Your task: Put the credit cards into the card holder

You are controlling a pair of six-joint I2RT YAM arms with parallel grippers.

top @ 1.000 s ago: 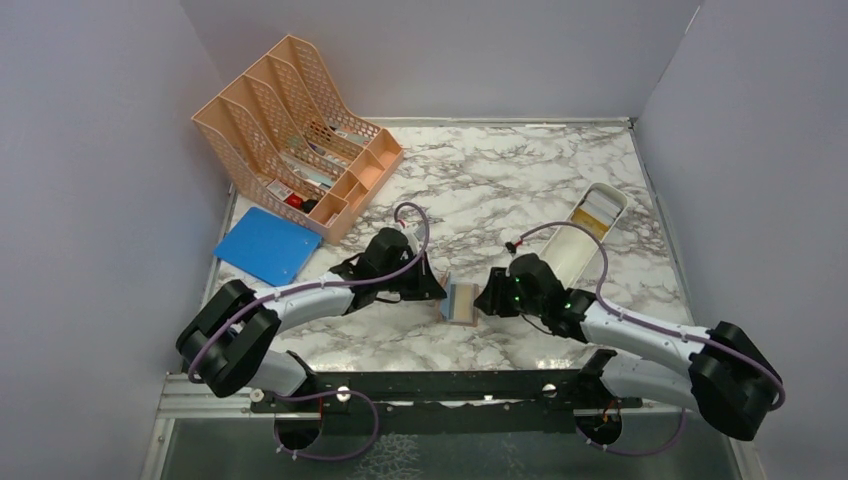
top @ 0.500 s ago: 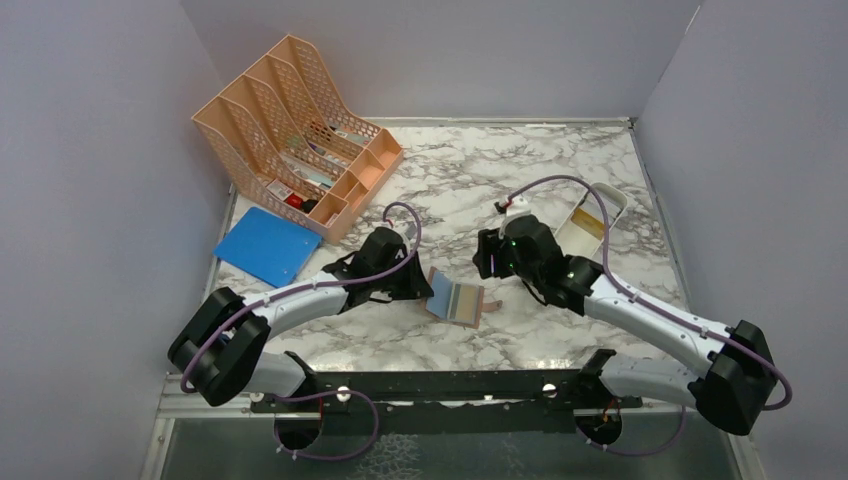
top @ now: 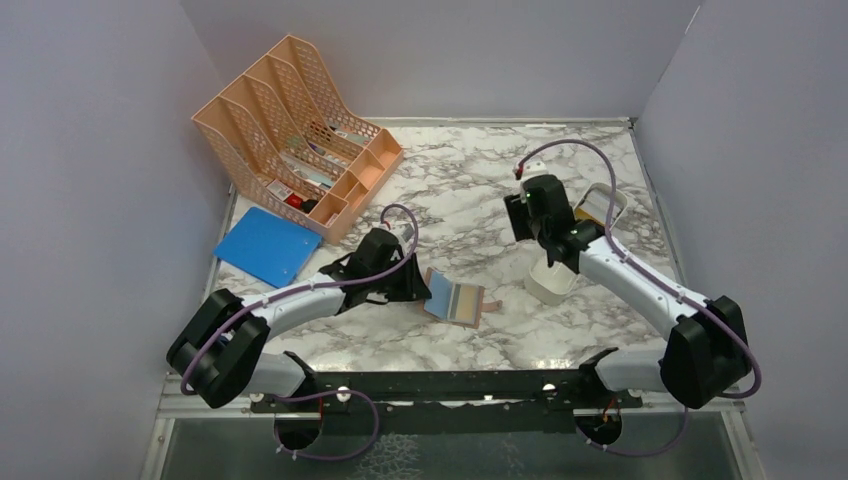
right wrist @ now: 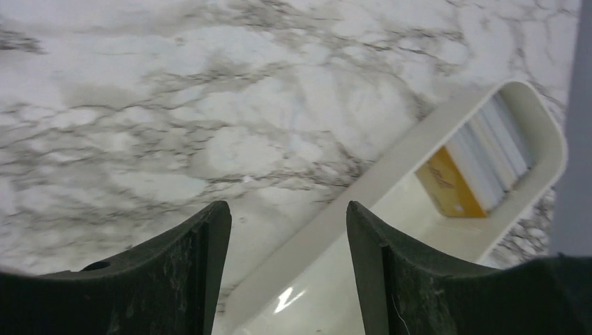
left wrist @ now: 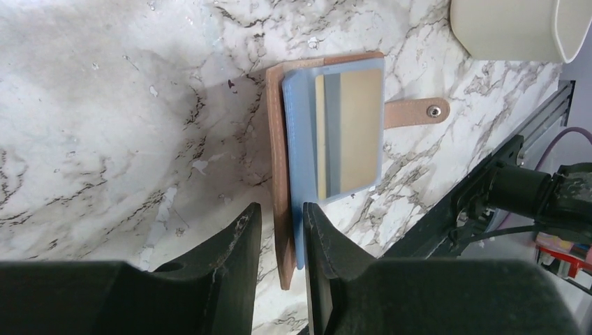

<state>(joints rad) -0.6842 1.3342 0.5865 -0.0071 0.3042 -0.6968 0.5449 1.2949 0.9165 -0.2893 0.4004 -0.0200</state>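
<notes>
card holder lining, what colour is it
Light blue lining, set inside the pinkish-tan card holder; it shows best in the left wrist view.

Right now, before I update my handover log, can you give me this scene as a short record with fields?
card holder: lying open on the table
gold card: in the white tray, at the front of the card stack
credit cards: stacked on edge at the white tray's far end
left gripper: open, fingers either side of the holder's near edge
right gripper: open, empty, above the tray's rim
</notes>
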